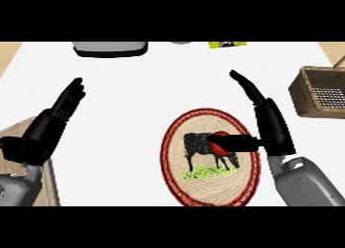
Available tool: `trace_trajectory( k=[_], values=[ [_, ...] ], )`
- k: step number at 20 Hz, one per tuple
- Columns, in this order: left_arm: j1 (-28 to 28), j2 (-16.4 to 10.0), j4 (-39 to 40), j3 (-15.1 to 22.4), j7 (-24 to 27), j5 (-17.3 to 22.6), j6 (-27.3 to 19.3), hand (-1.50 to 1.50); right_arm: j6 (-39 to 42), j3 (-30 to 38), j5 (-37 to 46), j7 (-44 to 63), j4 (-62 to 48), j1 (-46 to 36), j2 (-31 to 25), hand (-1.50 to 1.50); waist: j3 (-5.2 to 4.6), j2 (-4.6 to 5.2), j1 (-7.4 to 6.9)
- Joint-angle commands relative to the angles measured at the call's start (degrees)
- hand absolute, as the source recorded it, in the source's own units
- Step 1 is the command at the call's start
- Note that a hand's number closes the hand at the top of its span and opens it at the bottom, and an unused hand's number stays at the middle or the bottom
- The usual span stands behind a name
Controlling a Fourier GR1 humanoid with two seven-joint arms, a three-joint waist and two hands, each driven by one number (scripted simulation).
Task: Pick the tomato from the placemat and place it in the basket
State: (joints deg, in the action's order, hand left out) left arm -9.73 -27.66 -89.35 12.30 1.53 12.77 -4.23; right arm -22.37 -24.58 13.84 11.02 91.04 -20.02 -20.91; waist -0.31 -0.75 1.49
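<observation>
An oval placemat with a red rim and a black cow picture lies on the white counter at lower centre. On it sits the red tomato, mostly hidden behind the thumb of my right hand. That hand hangs over the mat's right edge, fingers straight and pointing up and away, thumb stretched left across the tomato. The fingers do not wrap the tomato. A brown wicker basket stands at the right edge. My left hand rests open at the left, fingers up.
A grey appliance stands at the counter's far edge, with a yellow-green item to its right. A wooden board shows under my left forearm at lower left. A pale perforated insert lies inside the basket.
</observation>
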Motion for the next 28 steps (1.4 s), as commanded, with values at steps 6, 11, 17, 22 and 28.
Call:
trace_trajectory(
  k=[6, 11, 17, 22, 28],
  values=[
    [-0.1, 0.8, 0.0, 0.3, 0.4, -0.6, 0.3, 0.00, 27.0, -2.2, -1.3, 28.2, 8.7, -8.9, -17.0, -1.50, -0.01, 0.05, -0.40],
    [1.9, 2.1, -1.4, 1.3, 1.4, -2.3, -0.4, 0.00, 39.4, 3.2, -15.9, 39.0, 18.9, -10.8, -21.4, -1.50, 0.18, 0.24, -0.95],
    [2.7, 0.9, -0.5, -2.4, 2.0, -1.6, 4.0, 0.00, 43.6, 11.8, -24.3, 46.3, 27.3, -4.8, -23.9, -1.50, 0.28, 0.58, -1.27],
    [0.4, 6.1, -2.6, -1.4, -1.9, -5.5, 1.7, 0.00, 46.8, 19.0, -23.3, 42.2, 29.1, 1.1, -23.4, -1.50, 0.31, 0.65, -1.37],
    [-1.9, 4.9, 0.2, -5.2, -1.9, -4.5, 6.9, 0.00, 43.6, 16.0, -11.9, 34.0, 23.0, 4.8, -15.1, -1.50, 0.33, 0.81, -1.70]
  ],
)
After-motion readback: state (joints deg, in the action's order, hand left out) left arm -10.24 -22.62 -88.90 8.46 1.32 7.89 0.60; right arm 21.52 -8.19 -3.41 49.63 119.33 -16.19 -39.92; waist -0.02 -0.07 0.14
